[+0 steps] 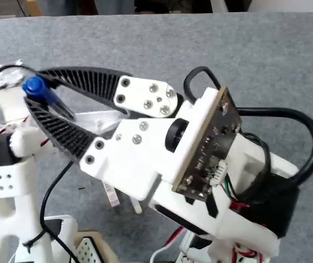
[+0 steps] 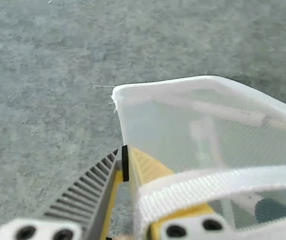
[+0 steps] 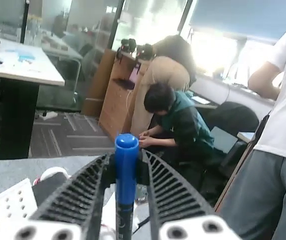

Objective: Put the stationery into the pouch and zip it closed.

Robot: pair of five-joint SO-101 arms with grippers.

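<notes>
Pouch (image 2: 183, 135): translucent white mesh, mouth open, held over the grey table (image 2: 42, 75). Rim pinched at one corner by the left pincer (image 2: 126, 159), closed on it, with the yellow finger (image 2: 148, 170) inside the mesh and the black ribbed finger (image 2: 90, 182) outside. Within the pouch, a white stick-shaped item (image 2: 230, 114) along the far wall and a dark teal item (image 2: 270, 210), both blurred by the mesh. White webbing strap (image 2: 218, 182) across the near side.

Blue marker (image 3: 126, 172), stationery not yet stowed: clamped upright between the ribbed fingers of the right pincer (image 3: 126, 159), closed tight on the barrel, cap clear of the fingertips.

High view: same marker (image 1: 45, 96) and right pincer (image 1: 33, 90) at ten o'clock, raised above the table (image 1: 145, 44); left arm (image 1: 3, 181) at eight o'clock, just beside.
</notes>
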